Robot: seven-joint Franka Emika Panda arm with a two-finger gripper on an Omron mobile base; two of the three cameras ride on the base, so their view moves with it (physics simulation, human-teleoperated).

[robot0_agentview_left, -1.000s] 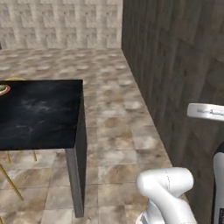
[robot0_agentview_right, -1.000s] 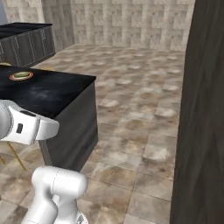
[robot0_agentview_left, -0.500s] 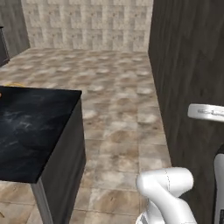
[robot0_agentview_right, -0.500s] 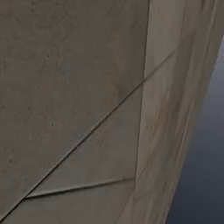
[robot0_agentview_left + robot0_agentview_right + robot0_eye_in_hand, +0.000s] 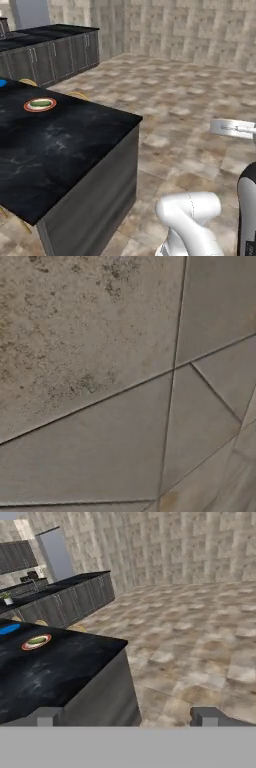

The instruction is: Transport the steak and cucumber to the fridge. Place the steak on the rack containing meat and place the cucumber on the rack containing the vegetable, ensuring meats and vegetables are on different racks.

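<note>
The cucumber (image 5: 41,103) is a small green shape lying on a red-rimmed white plate (image 5: 28,107) on the black island counter (image 5: 60,150), far to the left of my arm. In the hand view the cucumber (image 5: 36,641) lies far ahead at the left. My gripper (image 5: 127,717) is open, its dark fingertips (image 5: 47,716) wide apart with nothing between them. It hangs over bare floor, well away from the counter. The steak is out of view; a blue plate (image 5: 9,629) shows at the counter's left edge. The fridge (image 5: 55,554) is out of view; the tall grey shape at the far back left is an opening in the wall.
Dark base cabinets (image 5: 55,55) with a black worktop line the back left wall. Wooden chair backs (image 5: 77,94) peek up beyond the island's far side. Open tiled floor (image 5: 190,100) spreads to the right. The right base view faces a tiled surface (image 5: 100,356) at very close range.
The whole picture has swung in both base views, so the base has turned. The island and the cucumber's plate now show at the left. The gripper has stayed open.
</note>
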